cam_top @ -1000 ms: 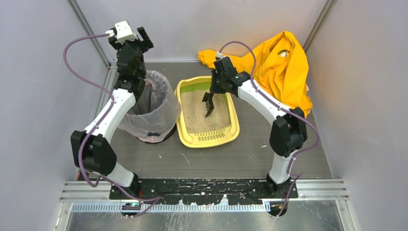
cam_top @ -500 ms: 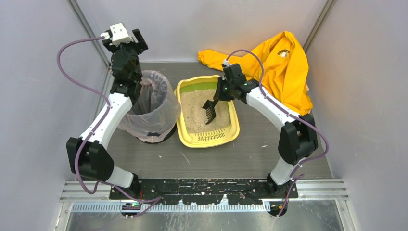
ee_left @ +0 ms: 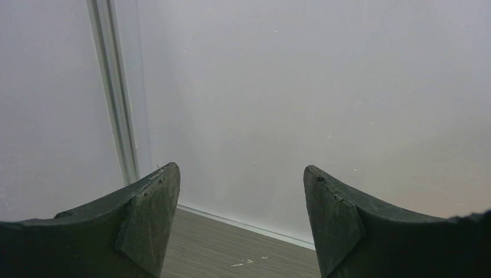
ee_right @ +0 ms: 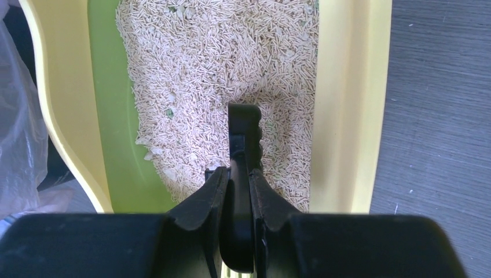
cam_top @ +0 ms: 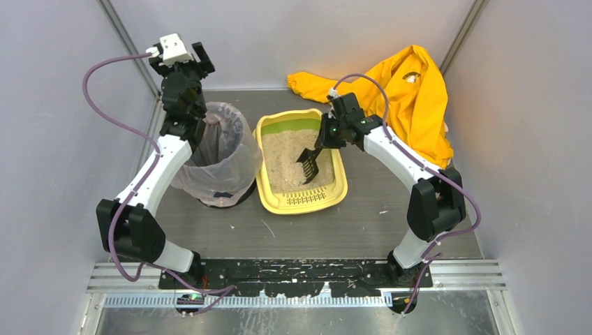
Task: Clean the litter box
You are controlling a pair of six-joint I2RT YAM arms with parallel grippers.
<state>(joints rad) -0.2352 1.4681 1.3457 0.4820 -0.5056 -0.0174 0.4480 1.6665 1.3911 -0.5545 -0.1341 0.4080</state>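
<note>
The yellow litter box (cam_top: 301, 201) with a green inner wall (ee_right: 116, 145) sits mid-table, filled with beige litter (ee_right: 220, 69). My right gripper (cam_top: 322, 139) is shut on the handle of a small black slotted scoop (cam_top: 308, 165), whose head rests low over the litter toward the box's right side. In the right wrist view the gripper (ee_right: 237, 176) clamps the scoop (ee_right: 244, 130) edge-on above the litter. My left gripper (cam_top: 190, 56) is raised at the back left above the bin, open, its fingers (ee_left: 150, 214) wide apart with nothing between them.
A round bin lined with a translucent bag (cam_top: 218, 155) stands just left of the litter box. A yellow garment (cam_top: 408, 98) lies heaped at the back right. Grey walls close in on the left, back and right.
My right gripper has swung right and toward the near end of the box, dragging the scoop across the litter. The left arm rose slightly toward the back corner, then held still.
</note>
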